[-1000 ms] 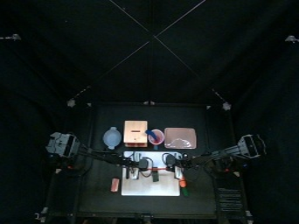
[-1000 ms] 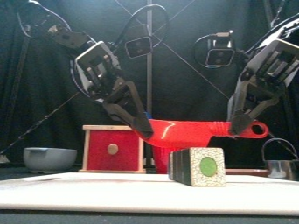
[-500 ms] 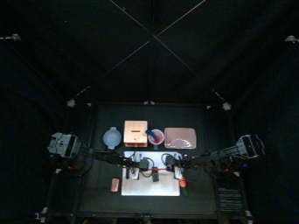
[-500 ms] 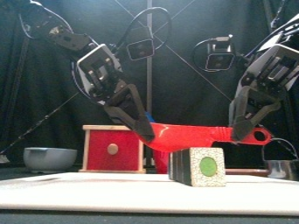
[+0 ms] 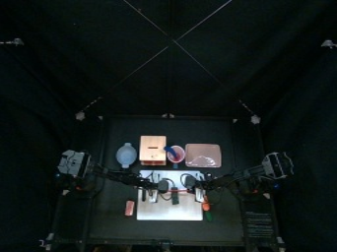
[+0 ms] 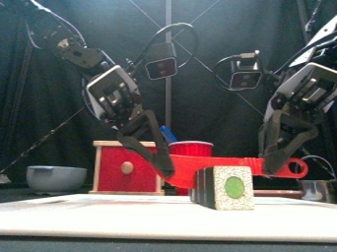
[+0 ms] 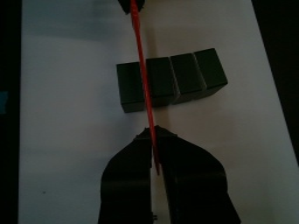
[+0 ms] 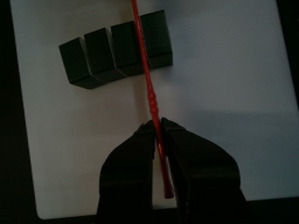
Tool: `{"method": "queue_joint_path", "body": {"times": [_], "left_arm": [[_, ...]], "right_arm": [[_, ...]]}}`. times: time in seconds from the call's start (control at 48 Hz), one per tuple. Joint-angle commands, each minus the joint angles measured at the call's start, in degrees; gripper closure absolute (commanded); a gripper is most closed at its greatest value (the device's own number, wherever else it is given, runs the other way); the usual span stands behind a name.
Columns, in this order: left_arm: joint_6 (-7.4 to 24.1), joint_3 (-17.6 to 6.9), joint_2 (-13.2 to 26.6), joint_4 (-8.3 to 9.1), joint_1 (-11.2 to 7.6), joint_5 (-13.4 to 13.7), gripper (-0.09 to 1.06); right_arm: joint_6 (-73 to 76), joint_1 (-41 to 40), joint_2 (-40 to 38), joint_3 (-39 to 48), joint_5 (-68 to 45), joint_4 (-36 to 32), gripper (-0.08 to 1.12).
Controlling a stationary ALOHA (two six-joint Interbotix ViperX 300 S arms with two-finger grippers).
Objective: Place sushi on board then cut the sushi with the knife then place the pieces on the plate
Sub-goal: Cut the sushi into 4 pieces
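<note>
**Two pincers hold a red knife over the sushi roll on the board**

A blue-grey bowl with two small handles (image 6: 55,178) sits toward the left edge of the tabletop (image 5: 102,212). Just beside it on the right is a pale wooden box with a red drawer front (image 6: 126,168).

The left pincer (image 7: 149,131) comes down in front of the box, its jaws pinched narrow on the blade end of a red toy knife (image 6: 243,162). A red cup (image 6: 194,149) stands behind the knife.

The knife lies nearly level across a toy sushi roll of dark green blocks (image 6: 227,187), at the height of the roll's top. Whether it touches the roll cannot be told. The roll is four blocks pressed together, resting on a white cutting board (image 6: 79,212) at the middle of the tabletop's front edge.

The right pincer (image 8: 153,124) is clamped on the knife's handle end. A flat pink tray (image 5: 202,154) lies behind the board, toward the right edge.
</note>
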Motion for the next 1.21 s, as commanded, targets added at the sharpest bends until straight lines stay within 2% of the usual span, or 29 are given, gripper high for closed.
{"method": "queue_joint_path", "body": {"times": [0.021, 0.333, 0.688, 0.771, 0.979, 1.125, 1.208], "left_arm": [[0.2, -1.0, 0.1, 0.09, -0.97, -0.1, 0.57], [0.3, -0.7, 0.6, 0.35, -0.44, 0.1, 0.57], [0.3, -0.6, 0.2, 3.87, 2.72, 0.3, 0.57], [0.3, -0.8, -0.1, 4.04, 3.08, 1.1, 0.57], [0.4, -1.1, -3.0, 4.13, 2.64, 4.9, 0.57], [0.3, -1.1, -5.3, 4.13, 2.46, 5.3, 0.57], [0.3, -1.1, -5.8, 4.22, 1.14, 5.3, 0.57]], "right_arm": [[0.1, -0.6, 0.4, -0.5, 0.8, 0.4, 0.57], [-0.3, -2.4, 0.4, -0.7, 5.0, -0.3, 0.57], [-0.5, -6.5, -0.3, -1.7, 5.3, -2.5, 0.57], [-0.6, -6.5, -0.5, -2.0, 5.4, -2.6, 0.57], [-0.5, -6.2, -3.9, -2.8, 7.3, -2.5, 0.57], [0.1, -4.4, -7.4, -3.1, 7.5, -2.2, 0.57], [0.2, -2.9, -8.9, -3.0, 7.5, -1.9, 0.57]]}}
